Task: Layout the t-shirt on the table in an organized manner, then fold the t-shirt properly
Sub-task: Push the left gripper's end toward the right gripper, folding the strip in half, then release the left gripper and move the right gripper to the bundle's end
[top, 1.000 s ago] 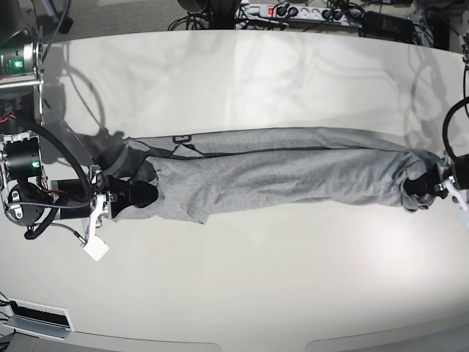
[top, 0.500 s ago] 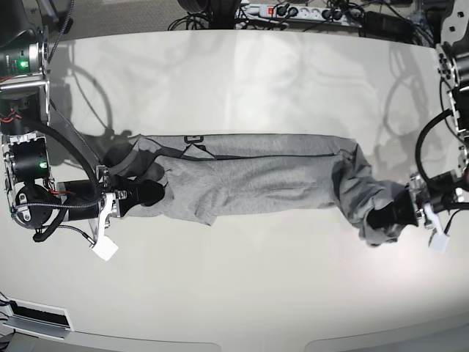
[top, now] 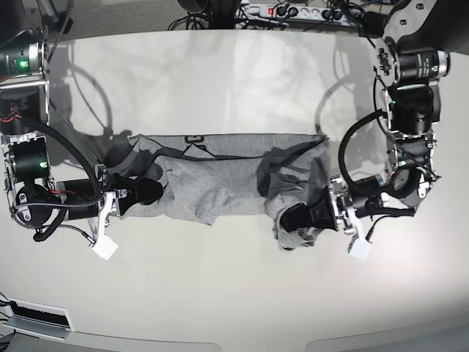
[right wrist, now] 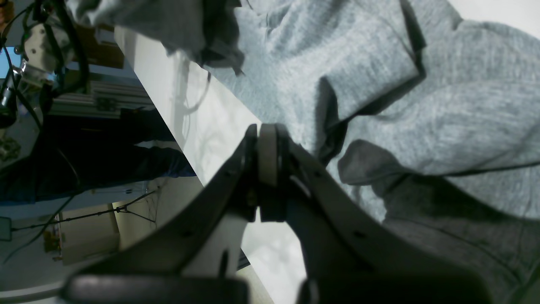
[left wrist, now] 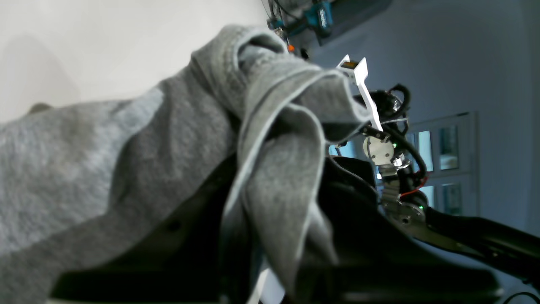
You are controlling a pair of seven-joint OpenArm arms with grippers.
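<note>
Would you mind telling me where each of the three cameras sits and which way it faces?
Base: overhead, looking down on the table, the t-shirt and both arms.
Left wrist: behind the left gripper, looking along dark fingers draped in bunched shirt.
Right wrist: behind the right gripper, its tips together, facing shirt folds and the table edge.
Shared: all three show the shirt; each wrist view glimpses the opposite arm.

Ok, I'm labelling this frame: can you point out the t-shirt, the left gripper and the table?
t-shirt (top: 227,187): base view, middle of the flat grey body.
left gripper (top: 293,218): base view, black fingertips wrapped in bunched cloth.
table (top: 220,293): base view, bare surface near the front edge.
</note>
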